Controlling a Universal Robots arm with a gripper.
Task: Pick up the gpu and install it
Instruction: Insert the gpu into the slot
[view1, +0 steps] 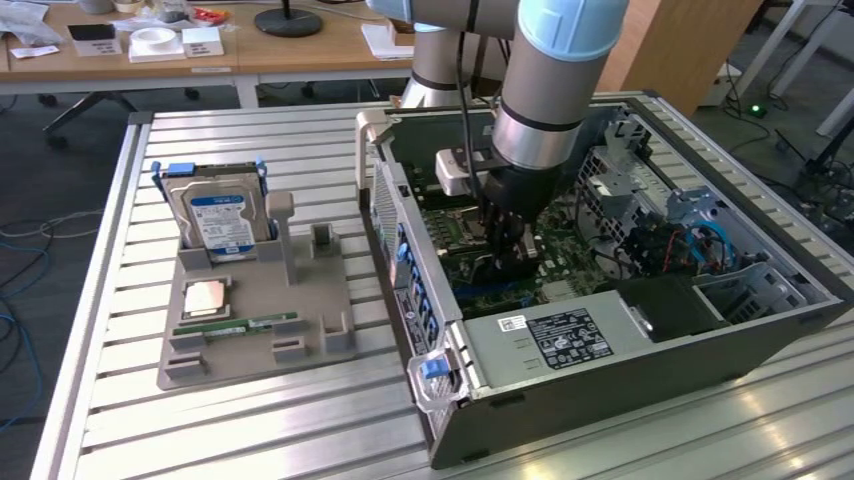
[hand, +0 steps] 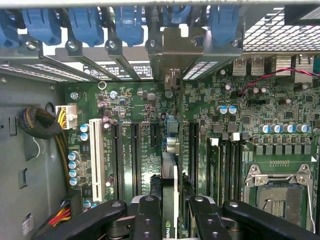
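Wrist view: the end effector (hand: 170, 212) grips the gpu (hand: 169, 175) on edge above the motherboard (hand: 280, 115).

The card is held upright and thin-side down, I judge so that its lower edge can meet one of the long slots (hand: 135, 160); its silver bracket (hand: 172, 55) points to 12 o'clock, toward the rear openings of the computer case (view1: 641, 370). The fingers (hand: 147, 217) are partly closed, clamped on both faces of the card. In the exterior view the arm reaches down inside the open case, which lies on the slatted surface (view1: 267, 420) with the hard drive (view1: 220, 220) in its holder at 9 o'clock.
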